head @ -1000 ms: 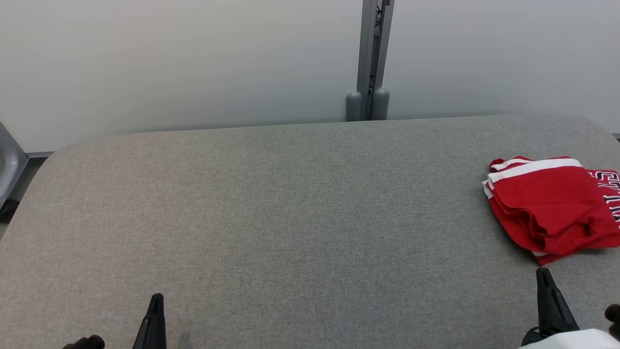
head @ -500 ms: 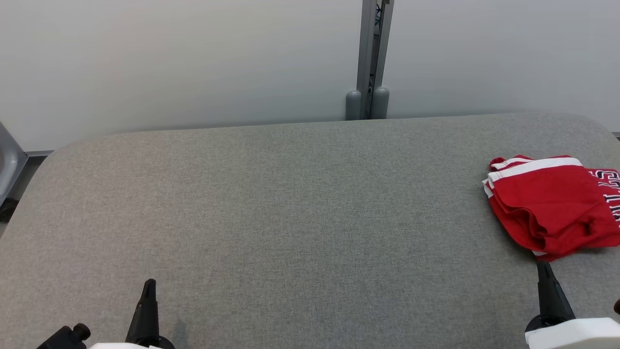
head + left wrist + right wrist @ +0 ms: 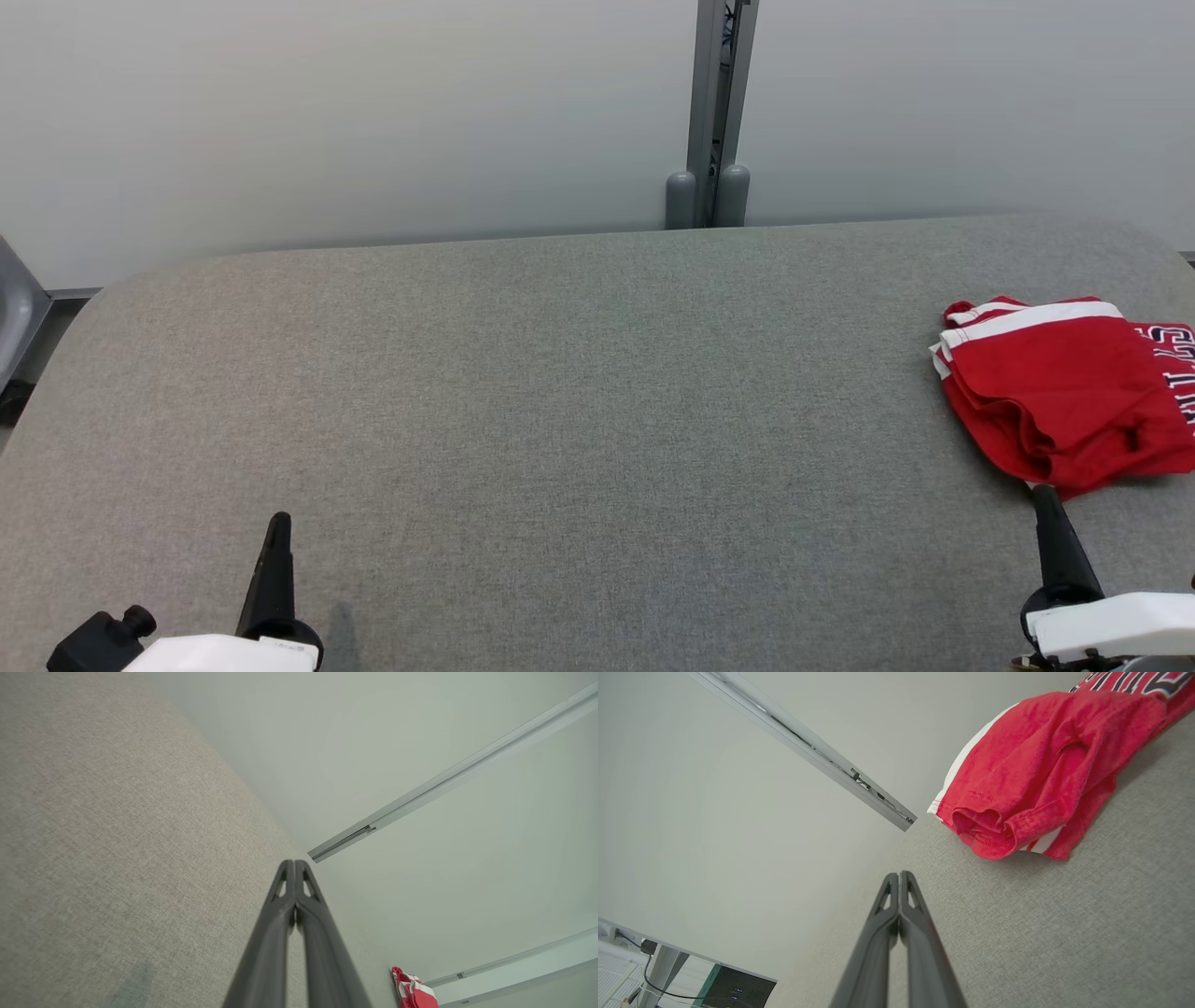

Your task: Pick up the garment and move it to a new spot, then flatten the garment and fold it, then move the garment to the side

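Note:
The garment (image 3: 1064,397) is red with white stripes and dark lettering, folded into a bundle at the far right of the grey table (image 3: 579,392). It also lies at the upper right of the right wrist view as the garment (image 3: 1045,779), and small at the bottom of the left wrist view as the garment (image 3: 413,991). My right gripper (image 3: 1041,495) is shut and empty, its tip just below the bundle's near edge; whether it touches I cannot tell. Its own view has the right gripper (image 3: 900,875) pressed together. My left gripper (image 3: 278,520) is shut and empty at the lower left, seen as the left gripper (image 3: 294,862) in its own view.
A pale wall runs behind the table, with a grey metal post (image 3: 717,112) at the middle back. The table's corners are rounded. A grey frame part (image 3: 14,322) stands off the table's left end. A dark box (image 3: 733,989) with cables sits beyond the table.
Both grippers have slid forward over the table, further into the head view, and more of their white wrists shows. The garment has not moved.

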You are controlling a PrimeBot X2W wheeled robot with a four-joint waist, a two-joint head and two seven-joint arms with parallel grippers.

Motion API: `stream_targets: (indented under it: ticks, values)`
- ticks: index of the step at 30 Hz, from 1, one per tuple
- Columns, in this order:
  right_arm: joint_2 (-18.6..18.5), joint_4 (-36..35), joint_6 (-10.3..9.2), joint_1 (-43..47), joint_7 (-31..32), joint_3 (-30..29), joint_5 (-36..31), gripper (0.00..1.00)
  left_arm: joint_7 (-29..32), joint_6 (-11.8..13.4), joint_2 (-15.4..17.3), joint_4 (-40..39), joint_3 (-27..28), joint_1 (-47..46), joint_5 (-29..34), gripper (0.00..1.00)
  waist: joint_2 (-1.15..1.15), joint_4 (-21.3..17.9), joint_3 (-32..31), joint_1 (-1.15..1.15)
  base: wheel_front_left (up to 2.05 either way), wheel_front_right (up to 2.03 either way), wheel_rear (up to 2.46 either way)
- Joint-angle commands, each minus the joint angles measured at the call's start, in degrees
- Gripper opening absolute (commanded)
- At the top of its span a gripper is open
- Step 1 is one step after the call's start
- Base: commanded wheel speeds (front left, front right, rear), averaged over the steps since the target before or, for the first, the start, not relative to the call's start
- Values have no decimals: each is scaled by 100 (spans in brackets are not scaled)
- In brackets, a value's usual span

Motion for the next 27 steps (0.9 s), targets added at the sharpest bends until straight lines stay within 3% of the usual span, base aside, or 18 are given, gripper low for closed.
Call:
stream_targets:
  ticks: [1,27]
  values:
    - [-60,-38,2,-115,37,-32,150,0,27,-30,44,-43,42,-160,-130,0,0,0,1,0,0,0,0]
    - [-82,89,2,-399,443,-62,1865,0,445,-119,54,49,219,-550,-1608,0,0,-10,40,0,0,0,0]
